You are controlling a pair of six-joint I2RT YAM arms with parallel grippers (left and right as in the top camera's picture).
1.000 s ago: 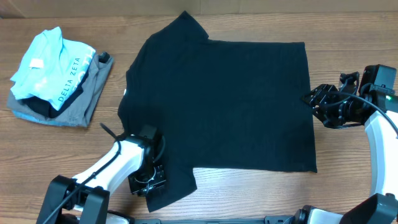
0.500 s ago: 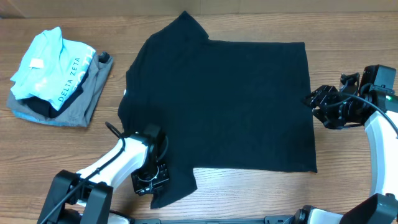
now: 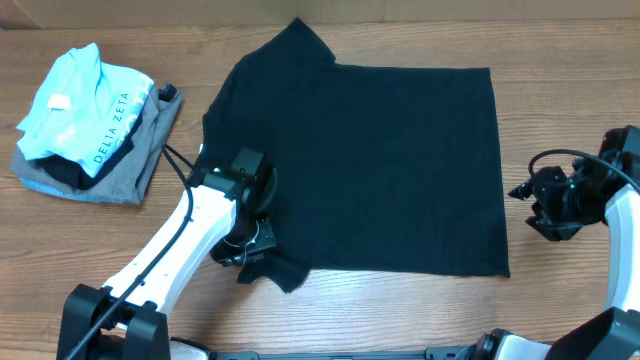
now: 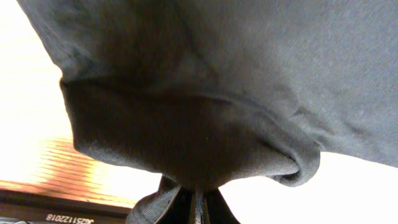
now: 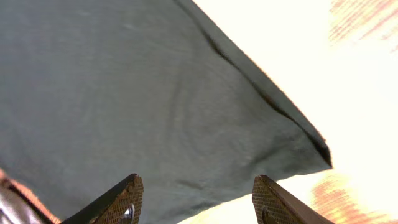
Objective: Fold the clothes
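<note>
Shirt: the black T-shirt [image 3: 390, 160] is spread flat across the middle of the tabletop [image 3: 560, 90], with the collar toward 9 o'clock and the hem toward 3 o'clock.
Near sleeve: the sleeve [image 3: 275, 272] at 7 o'clock is bunched and lifted off the wood, with its fold hanging below the left jaws.
Left jaws: clenched on the sleeve cloth at 7 o'clock; in the left wrist view the fabric is seen pinched between them.
Right jaws: parted and empty, held just beside the hem edge at 3 o'clock, apart from the cloth.
Other clothes: a pile [image 3: 90, 125] topped by a light blue lettered shirt is set at 10 o'clock, well apart from the T-shirt.
Step in hand: the near sleeve is judged to be in the course of being folded inward over the body.
Next move: the sleeve would need to be carried toward 12 o'clock, laid flat on the body and let go. The far sleeve at 11 o'clock is not yet folded.
</note>
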